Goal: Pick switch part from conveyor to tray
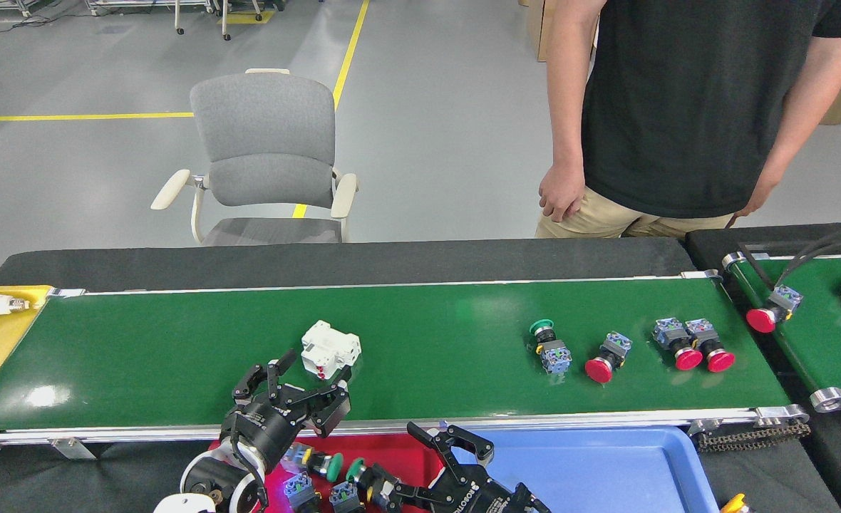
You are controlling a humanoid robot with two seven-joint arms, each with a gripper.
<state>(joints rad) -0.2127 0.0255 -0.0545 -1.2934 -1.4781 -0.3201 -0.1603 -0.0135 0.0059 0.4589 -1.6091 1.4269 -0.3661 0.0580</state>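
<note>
Grippers frame the near edge of the scene. The left gripper (296,388), fingers spread wide and empty, hovers over the near rail of the conveyor (142,356). The right gripper (456,452) lies low over the seam between the red tray (399,445) and the blue tray (591,463), pointing toward the red one; its fingers look parted, and a green-capped push-button switch (363,477) sits at or just below them, though whether it is gripped cannot be told. Other push-button switches (317,463) already lie in the red tray.

On the belt, a white circuit breaker (330,348) rests just beyond the left gripper's fingertips, slightly to their right, its long axis running across the belt at a slight skew. The left arm is plainly the nearer one; a short forward reach with the fingers straddling the block's narrow sides looks like what the pickup calls for.

Farther right on the belt, well apart from both grippers, lie a green push-button switch (549,345) and three red ones (607,358), closer to the right arm's side. A second, shorter belt (819,335) at far right carries another red switch (770,313).

Beyond the conveyor stand a grey office chair (264,149) and a person (677,107) in a black shirt.
</note>
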